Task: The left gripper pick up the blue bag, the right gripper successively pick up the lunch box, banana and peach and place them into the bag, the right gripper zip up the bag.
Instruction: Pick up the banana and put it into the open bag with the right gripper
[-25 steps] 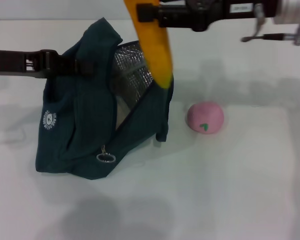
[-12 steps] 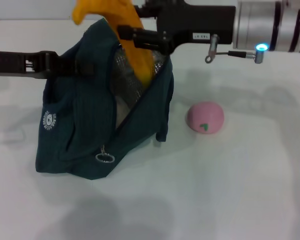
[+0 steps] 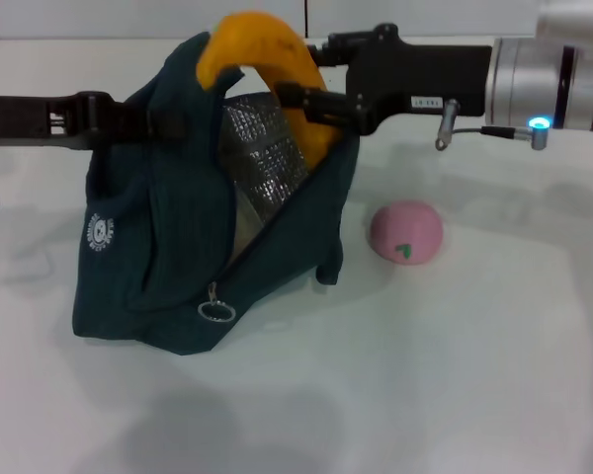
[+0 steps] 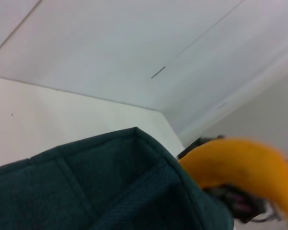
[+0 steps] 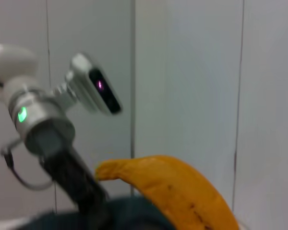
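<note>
My right end effector [image 3: 311,104] pinches the banana [image 3: 267,59] over the bag's [image 3: 168,247] open mouth; my left end effector [image 3: 143,120] grips its rim. The peach [image 3: 406,232] sits on the worktop [image 3: 455,375].

Close-up of the blue bag's [image 4: 101,191] dark teal fabric edge w/ stitched seams. Beyond it, a blurred yellow-orange banana [image 4: 242,163] arcs over a dark gripper part. White surface [image 4: 62,115] and pale wall panels behind.

Dark teal blue bag [image 3: 168,237] upright at left, foil-lined mouth open, yellow-orange banana [image 3: 267,59] arching over its top, pink peach [image 3: 406,233] just right.
</note>
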You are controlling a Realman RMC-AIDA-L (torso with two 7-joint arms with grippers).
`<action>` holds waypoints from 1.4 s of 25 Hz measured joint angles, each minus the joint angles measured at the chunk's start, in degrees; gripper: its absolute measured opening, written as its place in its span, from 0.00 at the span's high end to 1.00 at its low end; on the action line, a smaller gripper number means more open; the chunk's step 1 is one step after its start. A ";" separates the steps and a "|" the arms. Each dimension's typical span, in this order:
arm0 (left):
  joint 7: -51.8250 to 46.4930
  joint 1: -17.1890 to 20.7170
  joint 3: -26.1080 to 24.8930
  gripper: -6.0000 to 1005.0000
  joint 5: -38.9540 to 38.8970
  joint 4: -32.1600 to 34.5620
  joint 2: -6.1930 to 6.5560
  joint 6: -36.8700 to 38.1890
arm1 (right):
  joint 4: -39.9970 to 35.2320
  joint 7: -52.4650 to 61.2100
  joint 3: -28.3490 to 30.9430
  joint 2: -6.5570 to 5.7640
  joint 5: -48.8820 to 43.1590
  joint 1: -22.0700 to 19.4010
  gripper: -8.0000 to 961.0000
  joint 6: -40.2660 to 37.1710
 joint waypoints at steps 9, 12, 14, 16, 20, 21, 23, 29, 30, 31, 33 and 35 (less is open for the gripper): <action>-0.06 -0.25 -1.29 0.96 -1.67 -2.61 0.20 -0.58 | 1.43 -2.02 -0.60 0.31 -2.72 0.04 0.55 2.07; -0.06 -0.07 -1.40 0.96 -1.87 -2.62 0.11 -0.74 | 1.45 -2.03 -0.63 0.32 -2.79 0.03 0.55 2.08; -0.06 0.03 -1.41 0.96 -1.91 -2.64 0.05 -0.75 | 1.44 -2.04 -0.65 0.26 -3.12 -0.02 0.55 2.09; -0.06 0.15 -1.41 0.96 -1.94 -2.71 -0.02 -0.75 | 1.38 -1.95 -0.66 0.20 -3.85 -0.03 0.55 2.07; -0.06 0.24 -1.41 0.96 -1.95 -2.74 0.15 -0.75 | 0.78 -1.84 -0.30 -0.10 -4.43 -0.41 0.50 1.13; -0.07 0.23 -1.42 0.96 -1.97 -2.74 0.20 -0.75 | 0.69 -1.86 -0.24 -0.21 -4.49 -0.54 0.48 0.90; -0.07 0.24 -1.47 0.96 -2.01 -2.74 0.24 -0.74 | 0.58 -1.80 -0.17 -0.41 -4.77 -0.64 0.44 0.75; -0.07 0.22 -1.50 0.96 -2.04 -2.73 0.27 -0.73 | -0.30 -1.56 -0.08 -0.53 -5.14 -0.63 0.30 0.70; -0.07 0.21 -1.50 0.96 -2.04 -2.73 0.27 -0.72 | -0.66 -1.57 -0.05 -0.54 -5.14 -0.76 0.26 0.69; -0.07 0.18 -1.50 0.96 -2.05 -2.73 0.28 -0.72 | -1.15 -1.58 0.00 -0.54 -5.13 -0.95 0.22 0.65; -0.07 0.10 -1.50 0.96 -2.05 -2.73 0.28 -0.71 | -2.96 -1.60 0.66 -0.52 -5.08 -1.99 0.18 0.47; -0.02 0.03 -1.50 0.96 -2.06 -2.73 0.27 -0.71 | -5.21 -1.55 2.43 -0.39 -5.02 -3.47 0.18 0.25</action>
